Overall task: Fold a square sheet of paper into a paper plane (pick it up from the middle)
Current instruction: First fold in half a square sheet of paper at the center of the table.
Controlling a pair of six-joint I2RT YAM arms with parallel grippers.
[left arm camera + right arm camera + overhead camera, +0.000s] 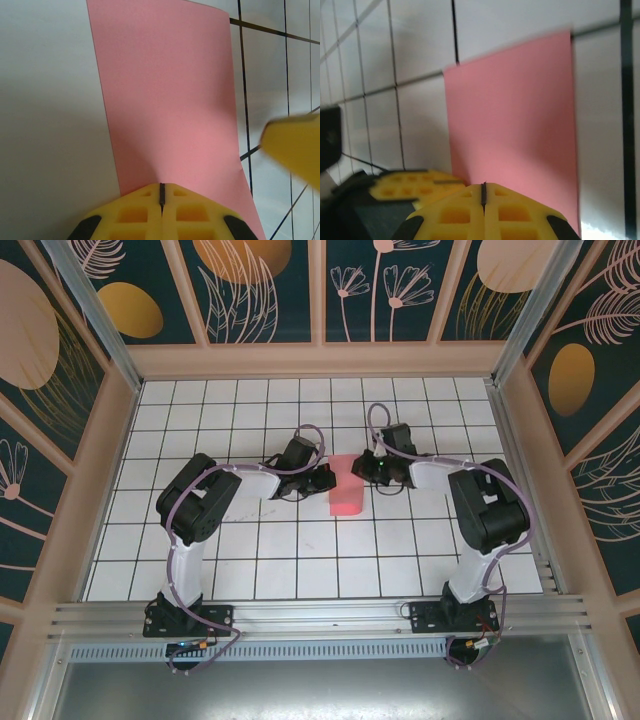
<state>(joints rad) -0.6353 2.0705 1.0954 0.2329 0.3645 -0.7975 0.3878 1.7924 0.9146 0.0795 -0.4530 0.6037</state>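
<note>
The left fingers (156, 194) are pressed together. The square sheet of paper (170, 100) begins right at their tips and runs straight ahead of them over the tabletop (50, 125). I cannot tell whether its edge is nipped between them or only pinned beneath them. If it is only pinned, any sideways drag would probably let the thin sheet slide out and skew the crease line. The paper's far end lies loose, well ahead of both sets of tips, so a quick lift could make it flop or curl under. The right fingers (489, 194) are likewise closed tight, with the same pink edge meeting their tips and the other arm's yellow fingers just beside them on their left. That closeness is the main hazard. The tips could knock together, and if both do hold the sheet, uneven pulling between them would likely wrinkle or tear the short stretch of paper spanning them.
</note>
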